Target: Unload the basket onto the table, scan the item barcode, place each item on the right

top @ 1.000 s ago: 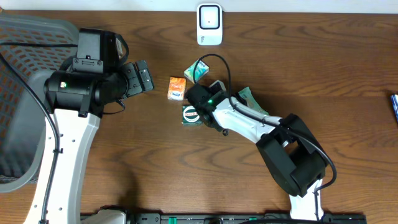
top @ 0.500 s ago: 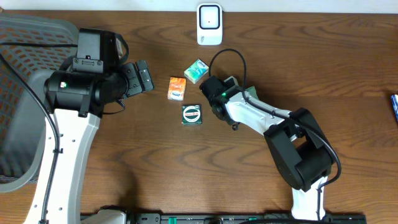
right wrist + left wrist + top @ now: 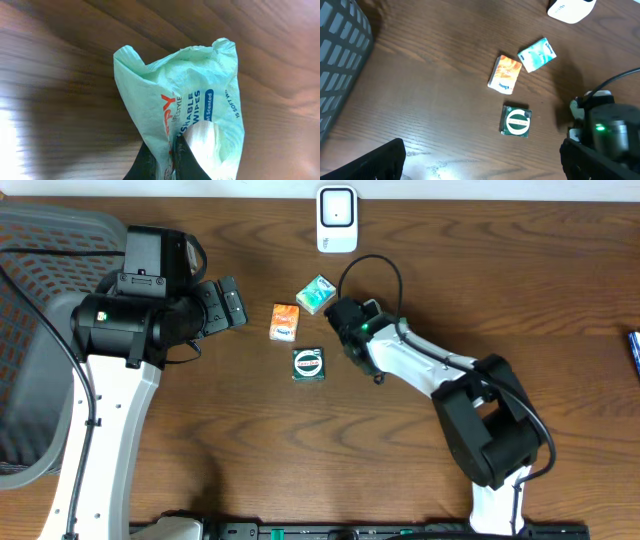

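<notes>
wipes pack, pinched by right gripper

Scanner at table far edge, tissue pack before it, middle pack to its left, round-logo pack nearest, wipes packet pinched in right gripper.

Mint-green wipes pack crumpled, pinched at bottom edge; white scanner at far edge, centre.

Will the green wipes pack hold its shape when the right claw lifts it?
Probably floppy: the wipes pack has film that is crumpled where the right claw pinches it. It likely sags, and the glossy film may slip.
</notes>
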